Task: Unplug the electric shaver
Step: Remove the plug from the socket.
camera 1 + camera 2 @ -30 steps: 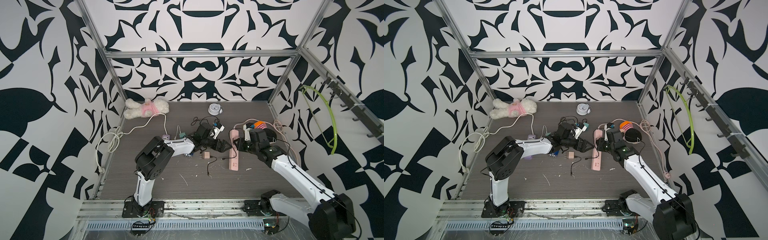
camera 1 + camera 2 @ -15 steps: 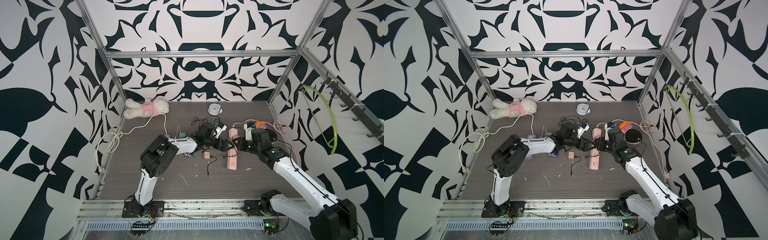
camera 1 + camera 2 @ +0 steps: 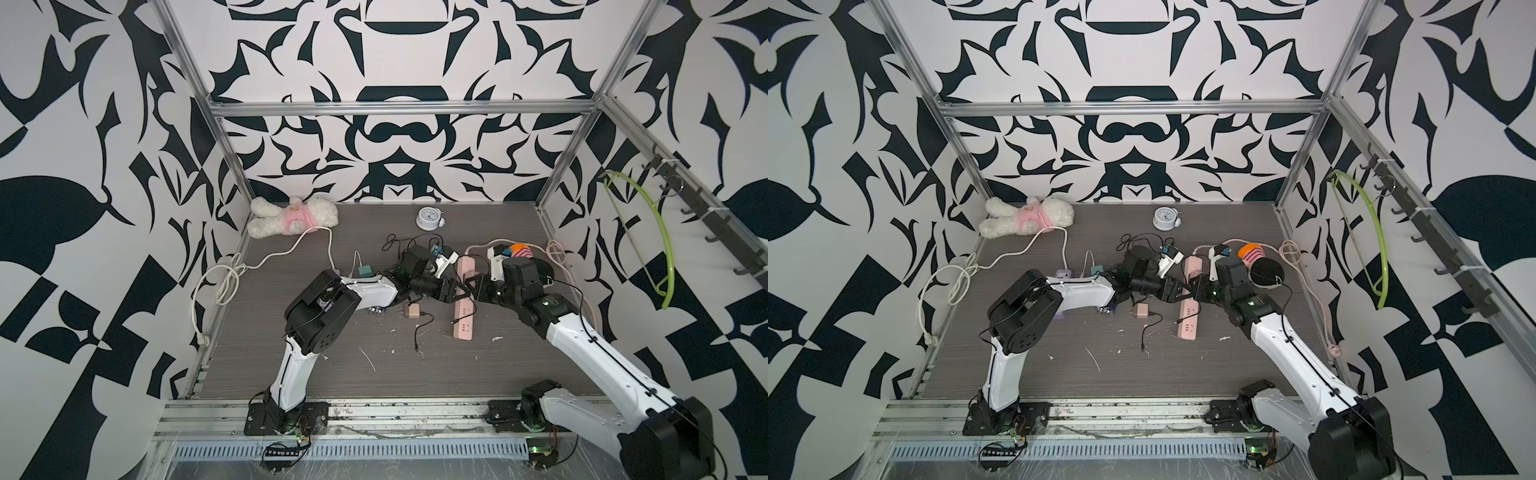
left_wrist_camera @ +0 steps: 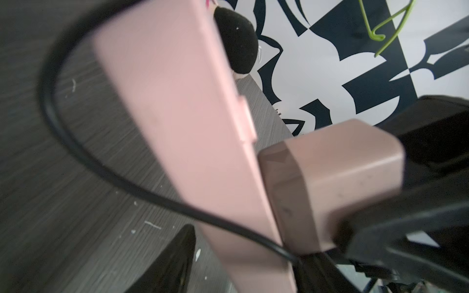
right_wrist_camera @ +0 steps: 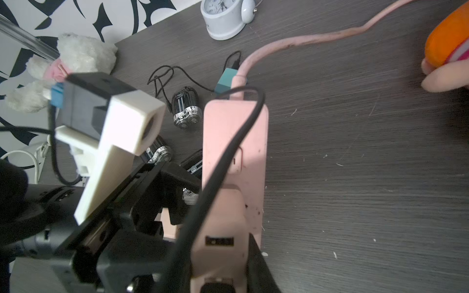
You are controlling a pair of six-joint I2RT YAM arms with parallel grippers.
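Left wrist: left claw [image 4: 373,175] straddles pink power strip, grip unconfirmed; right claw [image 3: 468,286] grips pink adapter [image 4: 177,114]; weak pinch may slip.

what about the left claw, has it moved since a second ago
Yes. In a top view the left claw has slid toward the strip, further past the loose charger.

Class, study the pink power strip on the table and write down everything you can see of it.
The pink power strip is a long, slim bar of plastic lying on the grey table, socket holes facing up, its pink cord leaving the far end. A pink adapter is plugged into its top, and a black cable drapes across it. The left gripper reaches its side; the right gripper looks clamped on the adapter.
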